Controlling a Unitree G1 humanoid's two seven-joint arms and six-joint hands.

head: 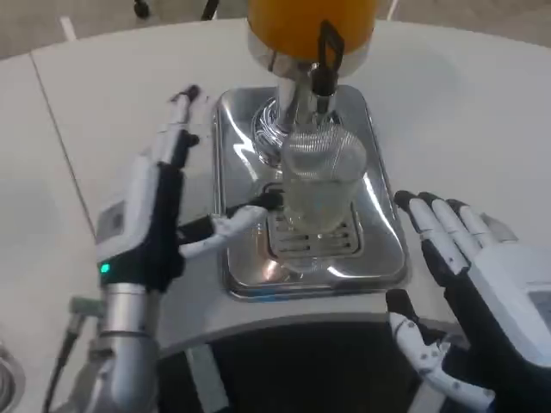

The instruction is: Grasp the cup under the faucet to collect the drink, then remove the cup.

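- A clear ribbed cup (320,185) stands upright on the grille (314,239) of a shiny steel drip tray (379,232), its long axis vertical and its open mouth facing up.
- The cup sits at the middle of the tray, right below the faucet (325,53), whose black lever points toward the camera.
- Above the faucet is the drink dispenser's tank (312,19), full of an orange drink; a chrome column (288,103) rises behind the cup.
- The cup looks see-through; whether any drink is in it cannot be told.
- No brand, label or readable writing shows on the cup, tray or tank.
- The left hand (168,202) is at the tray's left edge, upright, with its long fingers pointing away toward the far side of the table (103,77).
- Its thumb (225,228) reaches right over the tray; the dark tip lies just beside the cup's lower left wall, and contact cannot be made out.
- The left fingers are spread and wrap nothing.
- A small green light (105,269) glows on the left wrist.
- The right hand (469,258) is off the tray's right edge, near the table's front edge, fingers apart and empty, pointing away and slightly left.
- The cup is apart from the right fingers (430,219), with the tray's right rim between them.
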